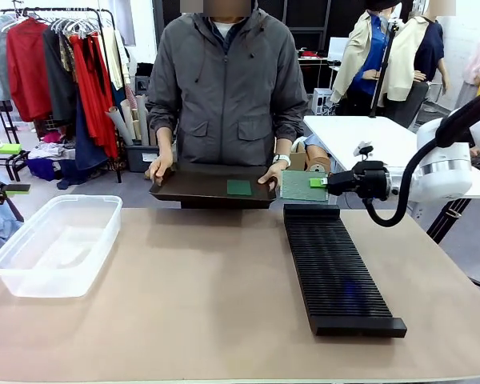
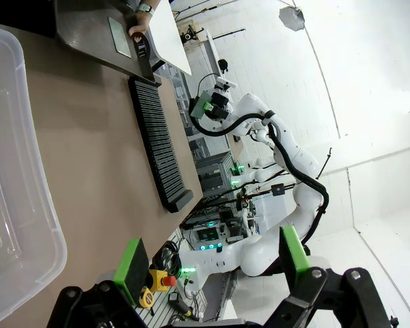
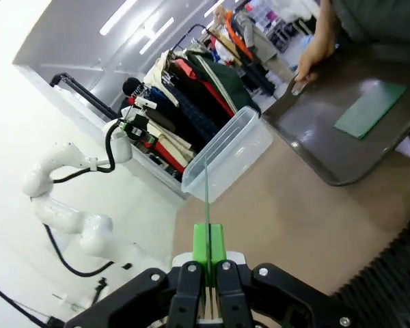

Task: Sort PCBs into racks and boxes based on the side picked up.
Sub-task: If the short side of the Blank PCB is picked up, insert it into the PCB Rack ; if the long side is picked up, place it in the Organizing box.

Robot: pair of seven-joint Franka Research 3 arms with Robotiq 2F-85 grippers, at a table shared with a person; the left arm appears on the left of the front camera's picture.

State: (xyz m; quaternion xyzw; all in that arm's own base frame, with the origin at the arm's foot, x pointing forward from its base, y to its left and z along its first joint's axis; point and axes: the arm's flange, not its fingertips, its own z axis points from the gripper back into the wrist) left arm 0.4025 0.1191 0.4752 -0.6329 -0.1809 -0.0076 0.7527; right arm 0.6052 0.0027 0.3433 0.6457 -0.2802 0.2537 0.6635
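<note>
My right gripper point(image 1: 322, 183) is shut on a green PCB point(image 1: 302, 186) whose dotted, lighter face looks toward the camera. It holds the board in the air just past the far end of the black rack point(image 1: 336, 268). In the right wrist view that PCB point(image 3: 207, 198) stands edge-on between the shut green pads point(image 3: 209, 246). A person holds a dark tray point(image 1: 192, 188) at the far table edge, and a second PCB point(image 1: 239, 187) lies flat on it. The clear tub point(image 1: 56, 244) stands at the left. My left gripper point(image 2: 212, 260) is open and holds nothing, beside the tub point(image 2: 14, 171).
The person's hands grip both ends of the tray. Brown table surface point(image 1: 208, 296) lies bare between tub and rack. A clothes rail point(image 1: 64, 72) and a white table point(image 1: 368, 132) stand behind the person.
</note>
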